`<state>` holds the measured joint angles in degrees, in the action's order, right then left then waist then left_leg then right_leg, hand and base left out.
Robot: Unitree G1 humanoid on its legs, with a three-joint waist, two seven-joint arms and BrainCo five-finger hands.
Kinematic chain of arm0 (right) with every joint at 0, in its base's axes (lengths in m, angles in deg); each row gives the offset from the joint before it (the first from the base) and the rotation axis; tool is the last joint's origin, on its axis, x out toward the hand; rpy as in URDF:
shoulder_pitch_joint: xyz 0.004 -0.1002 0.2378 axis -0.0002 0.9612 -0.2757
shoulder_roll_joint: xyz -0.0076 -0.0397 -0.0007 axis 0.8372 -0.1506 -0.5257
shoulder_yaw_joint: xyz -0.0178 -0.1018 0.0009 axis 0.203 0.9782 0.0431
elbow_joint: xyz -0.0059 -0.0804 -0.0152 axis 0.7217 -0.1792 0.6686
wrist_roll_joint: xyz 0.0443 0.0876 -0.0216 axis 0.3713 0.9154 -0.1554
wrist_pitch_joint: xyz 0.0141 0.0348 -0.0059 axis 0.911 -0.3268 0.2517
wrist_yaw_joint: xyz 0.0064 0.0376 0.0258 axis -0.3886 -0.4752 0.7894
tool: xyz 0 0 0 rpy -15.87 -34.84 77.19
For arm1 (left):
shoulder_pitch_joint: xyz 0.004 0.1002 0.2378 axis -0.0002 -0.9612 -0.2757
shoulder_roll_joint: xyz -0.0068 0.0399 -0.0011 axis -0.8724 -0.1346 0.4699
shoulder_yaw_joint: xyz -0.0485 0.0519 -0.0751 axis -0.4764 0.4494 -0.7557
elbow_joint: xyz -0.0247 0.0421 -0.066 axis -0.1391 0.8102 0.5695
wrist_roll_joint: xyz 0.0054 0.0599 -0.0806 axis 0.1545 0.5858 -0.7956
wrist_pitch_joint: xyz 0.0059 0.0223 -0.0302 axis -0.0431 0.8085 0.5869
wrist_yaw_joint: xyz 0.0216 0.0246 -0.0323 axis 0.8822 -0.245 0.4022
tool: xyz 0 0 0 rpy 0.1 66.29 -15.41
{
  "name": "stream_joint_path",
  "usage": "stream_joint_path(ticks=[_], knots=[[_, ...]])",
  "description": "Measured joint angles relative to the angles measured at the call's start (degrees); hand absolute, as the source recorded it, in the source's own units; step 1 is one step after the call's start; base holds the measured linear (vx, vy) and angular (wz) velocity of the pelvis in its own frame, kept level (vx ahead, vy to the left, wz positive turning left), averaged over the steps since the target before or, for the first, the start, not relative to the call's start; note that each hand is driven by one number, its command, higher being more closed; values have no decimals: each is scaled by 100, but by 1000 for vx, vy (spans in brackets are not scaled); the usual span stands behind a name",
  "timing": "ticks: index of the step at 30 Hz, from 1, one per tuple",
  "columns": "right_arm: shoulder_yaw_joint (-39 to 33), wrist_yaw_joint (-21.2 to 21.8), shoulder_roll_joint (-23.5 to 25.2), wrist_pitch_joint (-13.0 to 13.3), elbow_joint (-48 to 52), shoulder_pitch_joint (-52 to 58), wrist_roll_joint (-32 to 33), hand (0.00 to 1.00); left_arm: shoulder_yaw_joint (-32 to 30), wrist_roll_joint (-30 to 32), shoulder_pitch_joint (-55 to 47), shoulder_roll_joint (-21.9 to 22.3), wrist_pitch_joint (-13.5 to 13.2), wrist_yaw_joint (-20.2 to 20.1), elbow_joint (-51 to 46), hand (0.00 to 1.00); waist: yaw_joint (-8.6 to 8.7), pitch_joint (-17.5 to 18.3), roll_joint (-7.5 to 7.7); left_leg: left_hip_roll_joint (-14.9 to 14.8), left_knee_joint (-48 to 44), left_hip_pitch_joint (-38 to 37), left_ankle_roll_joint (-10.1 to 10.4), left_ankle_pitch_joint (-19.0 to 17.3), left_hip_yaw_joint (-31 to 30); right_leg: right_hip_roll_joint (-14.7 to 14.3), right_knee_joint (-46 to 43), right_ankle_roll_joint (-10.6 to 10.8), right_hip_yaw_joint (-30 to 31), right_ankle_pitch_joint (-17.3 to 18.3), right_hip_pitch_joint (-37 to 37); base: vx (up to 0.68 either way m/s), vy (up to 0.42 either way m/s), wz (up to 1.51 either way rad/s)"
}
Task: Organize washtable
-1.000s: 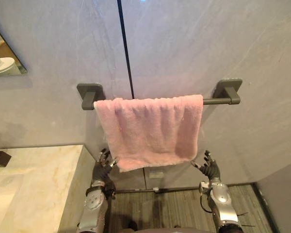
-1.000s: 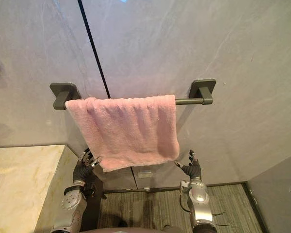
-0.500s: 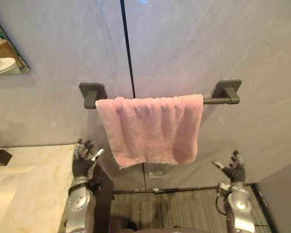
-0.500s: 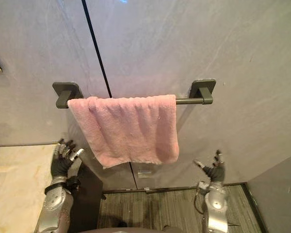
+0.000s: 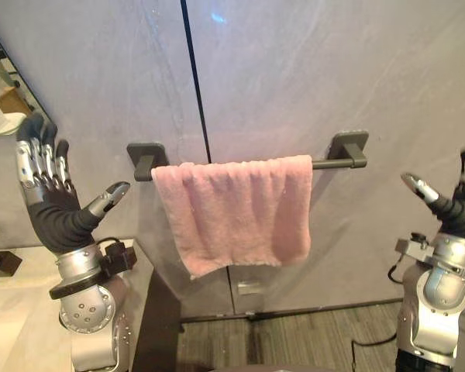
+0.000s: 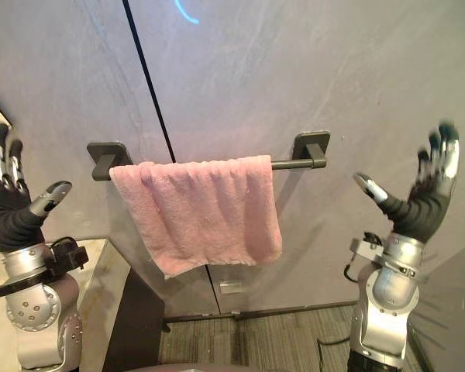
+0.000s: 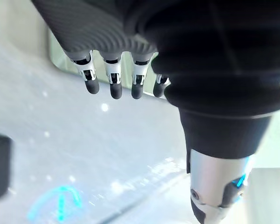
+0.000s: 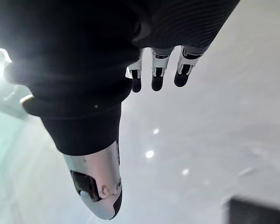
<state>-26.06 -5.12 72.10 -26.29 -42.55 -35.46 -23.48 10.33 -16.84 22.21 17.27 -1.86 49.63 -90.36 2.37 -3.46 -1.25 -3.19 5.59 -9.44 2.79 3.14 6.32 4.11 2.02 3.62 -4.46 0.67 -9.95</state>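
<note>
**Left eye view:** The pink terry towel (image 5: 232, 213) hangs over the dark grey wall-mounted bar (image 5: 325, 163), pushed toward the bar's left end, with bare rail showing on the right. The bar's long axis runs level from the robot's left to its right. The left hand (image 5: 50, 213) is held up over the edge of the pale marble counter (image 5: 8, 325), palm toward the towel, fingers straight and holding nothing. The right hand (image 5: 459, 211) mirrors it on the far side, also spread and empty.

**Right eye view:** The towel sits between the two hands and touches neither. Its left edge looks closer to the left thumb than its right edge does to the right thumb, so I'd judge the left hand the nearer one. The hem hangs lower on the left.

**Left wrist view:** The fingers (image 7: 111, 86) extend toward the grey stone wall (image 7: 60, 154), gripping nothing.

**Right wrist view:** The fingers (image 8: 157, 77) are likewise outstretched and free.
</note>
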Motion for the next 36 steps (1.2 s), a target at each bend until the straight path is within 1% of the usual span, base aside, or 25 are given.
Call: stream_joint_path(ticks=[1, 2, 3, 6, 7, 9, 10, 12, 13, 14, 17, 20, 22, 24, 27, 29, 30, 33, 35, 36], knots=[[212, 86, -100, 59, 39, -117, 71, 0, 170, -115, 61, -95, -34, -84, -21, 0, -1, 21, 1, 1, 1, -2, -1, 1, 0, 0, -2, 2, 1, -2, 0, -36, -6, -1], [672, 286, -274, 167, 50, -357, 249, 0, 521, -399, 188, -256, -82, -296, -22, 0, -3, 57, 8, 3, 5, -14, -1, 1, 1, 2, -9, 2, 4, -2, -8, -39, -3, 0], [1227, 578, -434, 221, 50, -605, 474, 0, 906, -706, 325, -400, -80, -553, -7, 0, -11, 76, 24, 5, 12, -30, -1, 1, -1, 4, -22, 3, 4, -1, -21, -31, -2, 1], [1898, 936, -619, 274, 45, -811, 730, 0, 1455, -949, 431, -600, -69, -871, 84, 0, -31, 86, 60, 9, 28, -31, -2, 2, -11, 8, -45, 6, -2, 2, -18, -27, 0, 2], [2195, 1184, -770, 260, 38, -883, 929, 0, 1731, -1079, 432, -723, -17, -1104, 230, 0, -42, 86, 68, 18, 29, -31, -4, 3, -13, 16, -81, 15, -1, 10, -5, -31, 2, 4], [2352, 1295, -900, 263, 25, -919, 1090, 0, 1864, -1166, 430, -790, 36, -1219, 371, 0, -42, 86, 68, 26, 30, -32, -5, 3, -10, 25, -86, 18, 1, 12, -3, -17, 3, 1], [2586, 1357, -1102, 261, -12, -965, 1194, 0, 2091, -1275, 429, -896, 65, -1260, 543, 0, -37, 86, 68, 28, 31, -32, -5, 4, -7, 28, -91, 21, 7, 13, 4, -31, 6, -4], [3154, 1587, -1583, 238, -208, -1067, 1394, 0, 2583, -1375, 428, -1118, 221, -1509, 879, 0, -34, 89, 73, 25, 32, -32, -5, 4, 2, 26, -104, 23, 14, 15, 14, -12, 1, -2], [3320, 1664, -1736, 204, -260, -1093, 1410, 0, 2713, -1403, 428, -1176, 281, -1592, 972, 0, -34, 88, 74, 24, 32, -32, -4, 5, 2, 26, -108, 23, 15, 15, 17, 0, 0, 0], [3465, 1704, -1991, 153, -399, -1078, 1470, 0, 2807, -1516, 340, -1204, 315, -1608, 1133, 0, -20, 85, 77, 23, 32, -32, -4, 6, 5, 25, -113, 23, 20, 15, 22, 0, 0, 0], [3563, 1901, -2527, 103, -825, -1009, 1589, 0, 2932, -1517, 203, -1320, 511, -1719, 1527, 0, -22, 82, 77, 22, 33, -26, -5, 6, 6, 22, -114, 23, 31, 16, 26, 0, 0, 0], [3680, 2058, -2796, 17, -1059, -674, 1583, 0, 3137, -1491, 8, -1383, 696, -1768, 1849, 0, -38, 68, 89, 20, 33, -21, -4, 6, 2, 17, -112, 26, 33, 21, 28, 0, 0, 0], [3723, 2128, -2836, -94, -1270, -442, 1544, 0, 3206, -1287, -91, -1377, 788, -1884, 2057, 0, -46, 59, 91, 21, 33, -14, -4, 6, 0, 17, -112, 25, 33, 21, 34, 0, 0, 0], [3741, 2193, -2820, -144, -1554, -181, 1343, 0, 3269, -847, -101, -1311, 951, -1975, 2338, 0, -81, 44, 85, 24, 33, -8, -5, 6, -10, 19, -113, 25, 31, 22, 40, 0, 0, 0], [3707, 2204, -2625, -197, -1806, -31, 1054, 0, 3271, -441, -102, -1141, 1001, -2001, 2618, 0, -79, 8, 84, 22, 33, 11, -5, 7, -15, 17, -121, 21, 29, 25, 64, 0, 0, 0], [3571, 2181, -2189, -222, -2129, 116, 651, 0, 3167, -14, -102, -856, 1011, -1988, 2973, 0, -71, -26, 81, 23, 33, 68, -15, 16, -30, 19, -177, 16, 19, 48, 142, -10, -4, 3], [3403, 2152, -1928, -245, -2303, 227, 390, 0, 3032, 295, -104, -655, 1034, -1966, 3152, 0, -72, -59, 88, 25, 33, 72, -17, 21, -46, 21, -180, 17, 6, 50, 140, -14, -6, 5], [3180, 2070, -1582, -379, -2767, 414, -51, 0, 2687, 641, -99, -360, 1015, -1871, 3245, 0, -94, -71, 103, 28, 33, 75, -18, 22, -68, 23, -193, 18, -13, 70, 139, -7, -7, 5], [2929, 1976, -1249, -482, -3122, 597, -444, 0, 2321, 971, -90, -115, 882, -1631, 3388, 0, -121, -81, 85, 35, 33, 89, -18, 22, -110, 30, -201, 24, -25, 90, 138, 6, -5, 8], [2797, 1889, -1101, -515, -3169, 663, -588, 0, 2191, 1114, -84, -49, 871, -1504, 3515, 0, -113, -94, 66, 35, 33, 94, -18, 22, -121, 30, -202, 25, -29, 96, 139, 7, -8, 7]])
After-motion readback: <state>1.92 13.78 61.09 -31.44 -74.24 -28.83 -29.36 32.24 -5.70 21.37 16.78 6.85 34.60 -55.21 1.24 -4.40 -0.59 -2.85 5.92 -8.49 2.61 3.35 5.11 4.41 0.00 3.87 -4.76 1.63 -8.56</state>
